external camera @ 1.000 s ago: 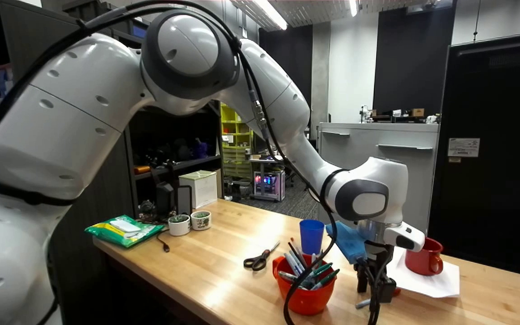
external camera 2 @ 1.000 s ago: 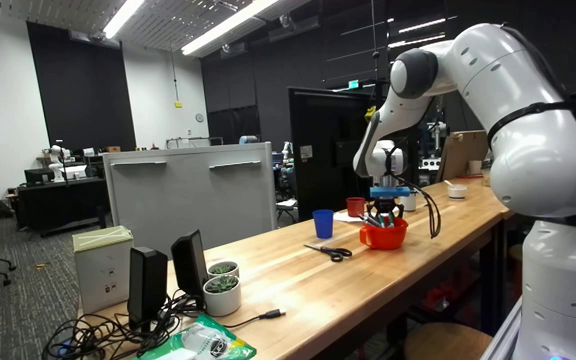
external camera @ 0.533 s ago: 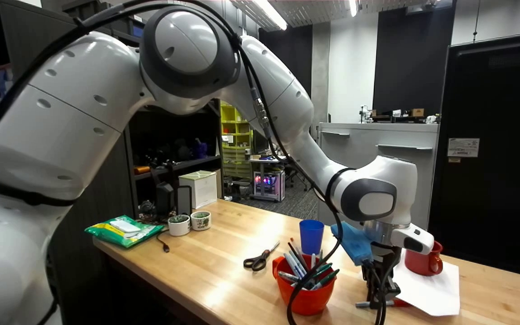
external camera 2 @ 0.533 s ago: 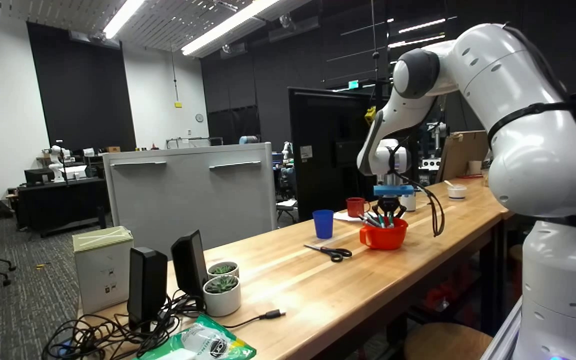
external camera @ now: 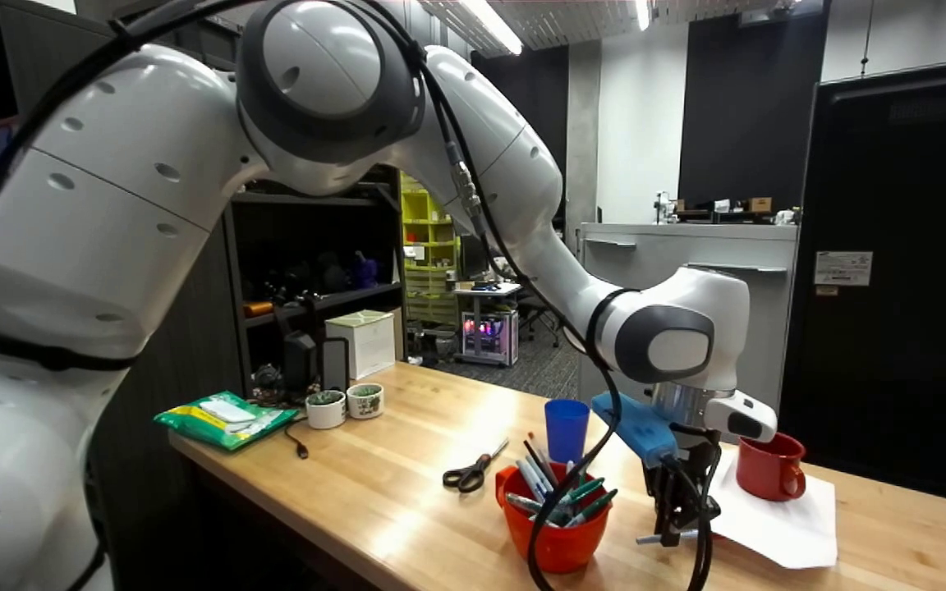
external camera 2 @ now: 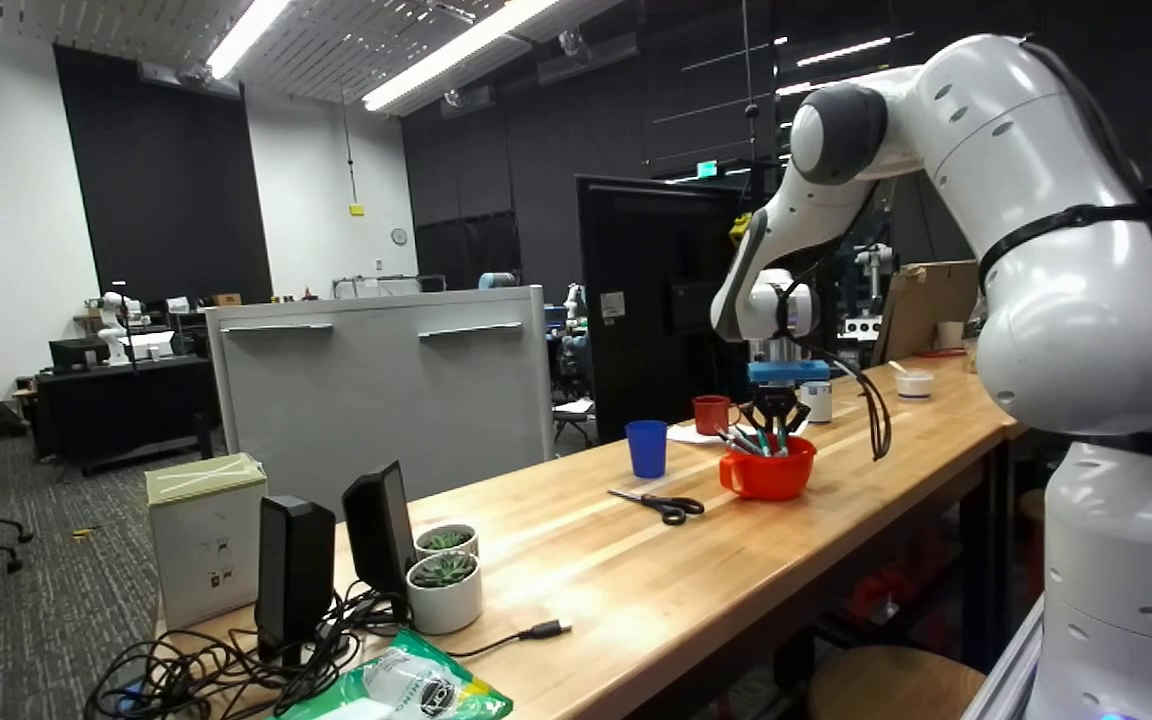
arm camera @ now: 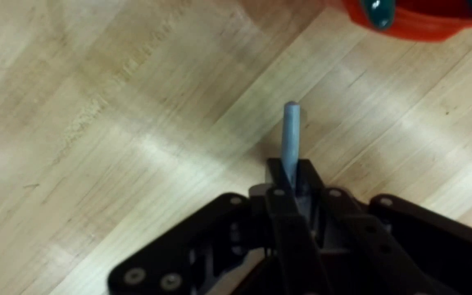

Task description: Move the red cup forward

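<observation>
The red cup [external camera: 559, 546] is squat and orange-red, standing upright with several pens and markers in it. A side handle shows in an exterior view on the red cup [external camera 2: 774, 478]. Only part of the red cup [arm camera: 420, 28] shows at the top right of the wrist view. My gripper [external camera: 677, 529] is beside the cup, apart from it, low over the table. Its fingers are shut on a slim grey-blue marker [arm camera: 291, 131], whose end sticks out past the fingertips. The rest of the marker is hidden by the gripper.
A darker red mug [external camera: 771, 468] stands on white paper [external camera: 793, 525] close behind the gripper. The blue tumbler [external camera 2: 646, 448] and scissors [external camera 2: 661, 507] lie near the red cup. A white can [external camera 2: 816, 400] stands further along the table.
The gripper has shut on the marker and risen slightly with it. The paper's near edge now reaches further forward. The red cup has not moved.
</observation>
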